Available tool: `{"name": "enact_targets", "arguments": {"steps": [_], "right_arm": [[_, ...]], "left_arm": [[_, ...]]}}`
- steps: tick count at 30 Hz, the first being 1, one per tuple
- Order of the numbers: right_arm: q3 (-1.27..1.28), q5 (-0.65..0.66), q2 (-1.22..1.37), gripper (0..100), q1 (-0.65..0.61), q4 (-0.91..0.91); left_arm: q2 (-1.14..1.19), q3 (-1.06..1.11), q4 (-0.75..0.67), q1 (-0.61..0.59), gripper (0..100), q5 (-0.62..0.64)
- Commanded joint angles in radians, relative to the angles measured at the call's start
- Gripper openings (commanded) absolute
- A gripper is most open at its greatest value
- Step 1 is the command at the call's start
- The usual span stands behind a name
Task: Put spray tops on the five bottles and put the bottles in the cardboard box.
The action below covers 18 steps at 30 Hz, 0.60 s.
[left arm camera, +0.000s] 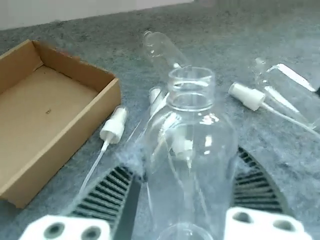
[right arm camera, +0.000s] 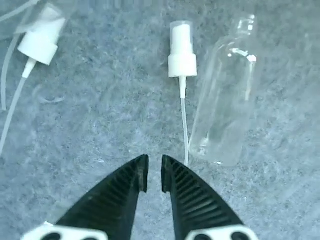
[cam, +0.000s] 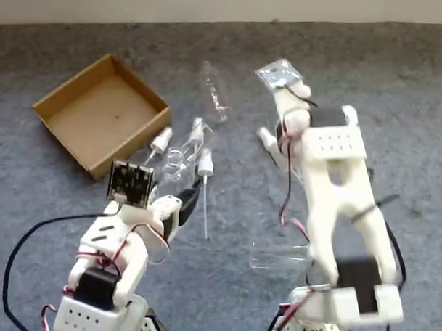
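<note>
My left gripper (left arm camera: 185, 182) is clamped on one clear bottle (left arm camera: 192, 125), with the cardboard box (left arm camera: 50, 115) beside it. My right gripper (right arm camera: 154, 172) is pinched nearly together on nothing, and a spray top (right arm camera: 182, 52) and second bottle (right arm camera: 225, 95) lie just ahead. From overhead I count one box, three bottles and four tops, as far as I can tell.

No text, label, brand, number or sign is legible in any view. The cardboard box (left arm camera: 75, 132) has one small dark mark on its inner floor, too small to identify as a character. The circuit board (cam: 131, 182) mounted on the left arm's wrist shows fine markings in the high view, and these cannot be resolved into characters.
</note>
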Motion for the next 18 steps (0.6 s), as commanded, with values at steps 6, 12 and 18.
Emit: {"name": "enact_targets", "arguments": {"steps": [6, 12, 18], "right_arm": [[-0.495, 0.126, 0.414, 15.2, -0.016, 0.151], [-0.74, 0.218, 0.604, 20.1, -0.036, 0.22], [-0.908, 0.261, 0.746, 20.1, -0.084, 0.248]], "left_arm": [[-0.243, 0.102, -0.032, 0.059, 15, 0.017], [-0.24, 0.113, -0.032, 0.059, 15, 0.02], [-0.24, 0.114, -0.029, 0.061, 15, 0.02]]}}
